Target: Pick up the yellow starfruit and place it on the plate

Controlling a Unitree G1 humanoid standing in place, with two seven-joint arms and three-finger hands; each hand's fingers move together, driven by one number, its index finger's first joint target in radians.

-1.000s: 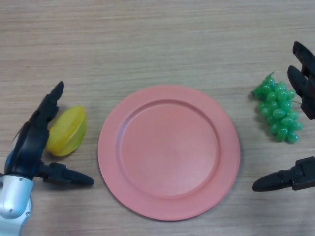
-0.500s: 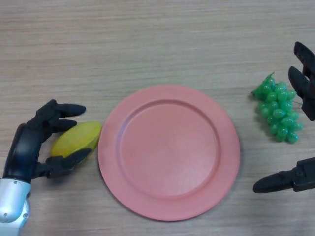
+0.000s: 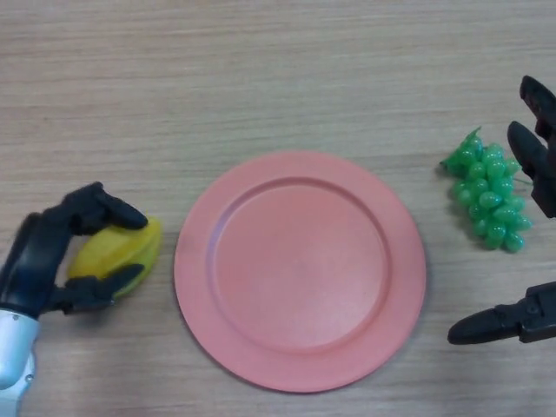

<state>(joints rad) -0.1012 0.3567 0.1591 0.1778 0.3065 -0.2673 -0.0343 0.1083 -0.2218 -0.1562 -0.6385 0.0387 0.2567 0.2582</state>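
The yellow starfruit (image 3: 122, 249) lies on the wooden table just left of the pink plate (image 3: 300, 269), apart from its rim. My left hand (image 3: 43, 256) wraps it from the left, fingers curled over its top and thumb pressed under its near side. Part of the fruit is hidden behind the fingers. My right hand (image 3: 537, 174) hovers open at the right edge, fingers straight beside the grapes and thumb well above the table. The plate holds nothing.
A bunch of green grapes (image 3: 488, 191) lies on the table right of the plate, close to my right hand's fingers. Bare wooden tabletop stretches across the far half of the view.
My left hand closed from straight fingers to a curl around the starfruit. The fruit first shifted toward the plate, then back slightly left with the hand. The right hand stayed put.
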